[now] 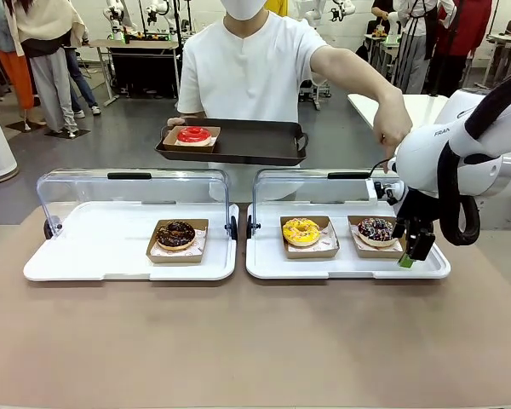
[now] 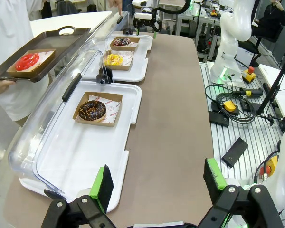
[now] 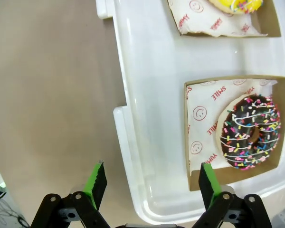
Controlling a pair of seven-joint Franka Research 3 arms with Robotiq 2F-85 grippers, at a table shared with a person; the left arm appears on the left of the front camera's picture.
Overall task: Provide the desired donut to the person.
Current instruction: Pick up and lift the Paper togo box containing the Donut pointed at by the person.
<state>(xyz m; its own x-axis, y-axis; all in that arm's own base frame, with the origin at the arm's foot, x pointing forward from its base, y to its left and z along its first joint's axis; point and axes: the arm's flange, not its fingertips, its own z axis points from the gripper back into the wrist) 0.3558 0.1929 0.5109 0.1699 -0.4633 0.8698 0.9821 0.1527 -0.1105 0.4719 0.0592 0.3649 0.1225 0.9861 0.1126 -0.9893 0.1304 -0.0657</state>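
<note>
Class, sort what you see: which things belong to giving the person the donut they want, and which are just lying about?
In the job: person; their pointing hand; sprinkled chocolate donut; right gripper, jaws open near it; dark serving tray.
Lying about: yellow donut; dark donut in the left case; cables on the side bench.

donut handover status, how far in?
Done: both display lids stand open; a red donut already sits on the person's tray. In hand: the person's hand points down toward the sprinkled chocolate donut; the right gripper hovers open beside it, empty. Remaining: grasp its cardboard box, deliver. Left gripper idle, open.
</note>
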